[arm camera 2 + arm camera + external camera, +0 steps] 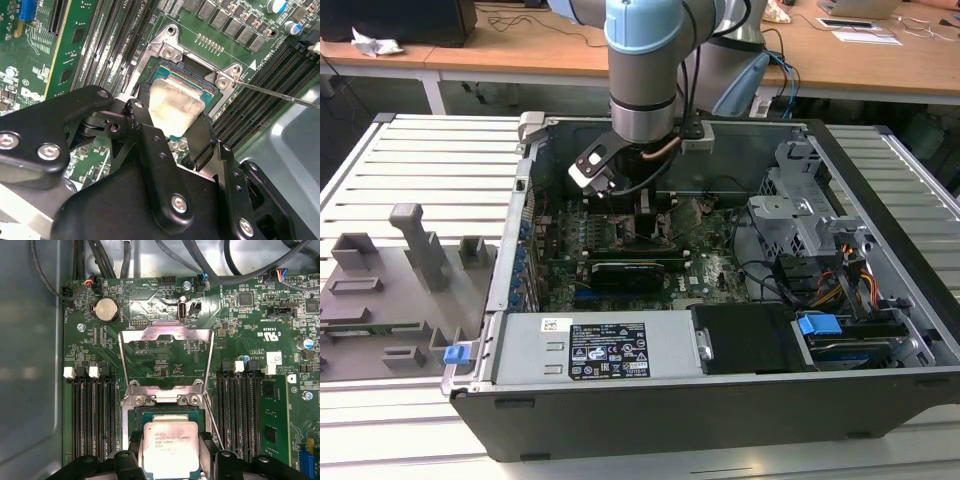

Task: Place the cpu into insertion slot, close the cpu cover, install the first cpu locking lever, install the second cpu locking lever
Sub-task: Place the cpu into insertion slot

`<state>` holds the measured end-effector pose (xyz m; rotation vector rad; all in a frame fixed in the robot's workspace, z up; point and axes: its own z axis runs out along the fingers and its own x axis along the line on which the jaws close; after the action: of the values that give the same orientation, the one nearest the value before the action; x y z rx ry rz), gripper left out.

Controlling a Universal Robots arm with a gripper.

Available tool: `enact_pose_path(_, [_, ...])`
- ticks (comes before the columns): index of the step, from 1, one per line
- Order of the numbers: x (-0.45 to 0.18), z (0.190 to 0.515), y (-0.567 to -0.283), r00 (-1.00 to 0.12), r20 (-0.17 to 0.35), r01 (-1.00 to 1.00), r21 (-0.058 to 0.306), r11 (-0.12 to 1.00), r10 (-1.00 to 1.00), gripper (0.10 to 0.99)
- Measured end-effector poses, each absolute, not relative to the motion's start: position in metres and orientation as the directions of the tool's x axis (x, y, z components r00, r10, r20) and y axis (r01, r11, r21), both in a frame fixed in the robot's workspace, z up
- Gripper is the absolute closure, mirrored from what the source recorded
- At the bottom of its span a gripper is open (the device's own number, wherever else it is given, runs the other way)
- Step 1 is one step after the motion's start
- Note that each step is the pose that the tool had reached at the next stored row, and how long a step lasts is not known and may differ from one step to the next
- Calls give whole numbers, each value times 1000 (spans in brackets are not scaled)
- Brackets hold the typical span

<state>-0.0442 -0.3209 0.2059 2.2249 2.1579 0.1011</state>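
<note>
Second wrist view: the arm's black hand [173, 116] is clenched on the cpu [176, 100], its two fingers [141, 107] pressing opposite edges of the silvery chip directly over the insertion slot [170, 71]. Whether the chip already touches the socket bed cannot be told; in this view it looks slightly tilted against the metal rim. In the first wrist view the cpu cover [167, 335] stands swung open beyond the socket, its square window showing bare motherboard [150, 305], and a thin locking lever [212, 422] angles up beside the memory slots [92, 415]. The exterior view shows the arm reaching down into the open computer case [620, 400] on the slatted desk [420, 140].

Placement appears to be the step in hand. Done well, it likely means levelling the chip, squaring its corners with the rim, and lowering it straight down with no sideways slide across the fine pins. Letting go seems safe only once the chip sits flat, with the fingers clear of the raised cover and lever.
</note>
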Motion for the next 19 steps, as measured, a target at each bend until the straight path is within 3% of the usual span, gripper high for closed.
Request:
enact_pose_path(12, [-44,202,-321,30,10,997,75,-31,1000,553])
enact_pose_path(14, [-44,201,-321,30,11,997,75,-31,999,424])
enact_pose_path(19, [-44,201,-320,30,10,997,75,-31,999,424])
